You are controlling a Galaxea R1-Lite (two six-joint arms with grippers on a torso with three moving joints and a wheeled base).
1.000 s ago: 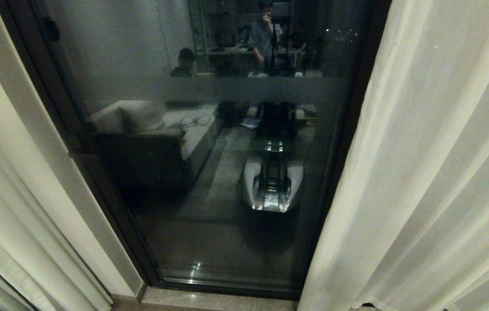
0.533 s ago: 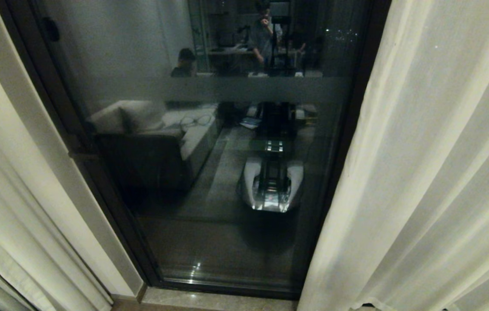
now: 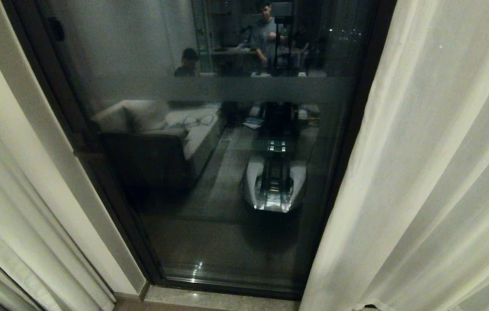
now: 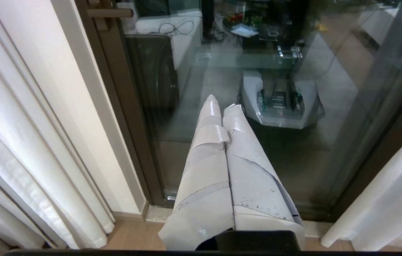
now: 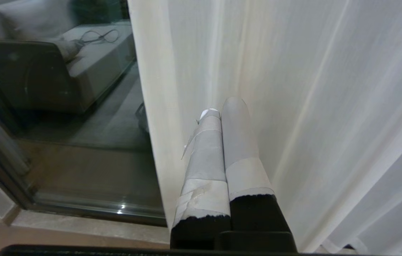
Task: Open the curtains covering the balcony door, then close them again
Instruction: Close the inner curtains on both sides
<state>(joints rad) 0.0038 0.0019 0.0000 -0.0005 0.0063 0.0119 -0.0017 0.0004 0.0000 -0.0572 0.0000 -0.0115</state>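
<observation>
- The curtains [image 3: 434, 172] hang drawn apart, one panel at each side, leaving the balcony door [image 3: 227, 172] uncovered between them.
- The dark glass reflects a sofa [image 3: 154, 134], the robot's base and two people.
- The left gripper [image 4: 222, 106] points at the glass, its taped fingers pressed together, holding nothing.
- The right gripper [image 5: 224, 106] is likewise closed and empty, just beside the right-hand curtain panel.
</observation>
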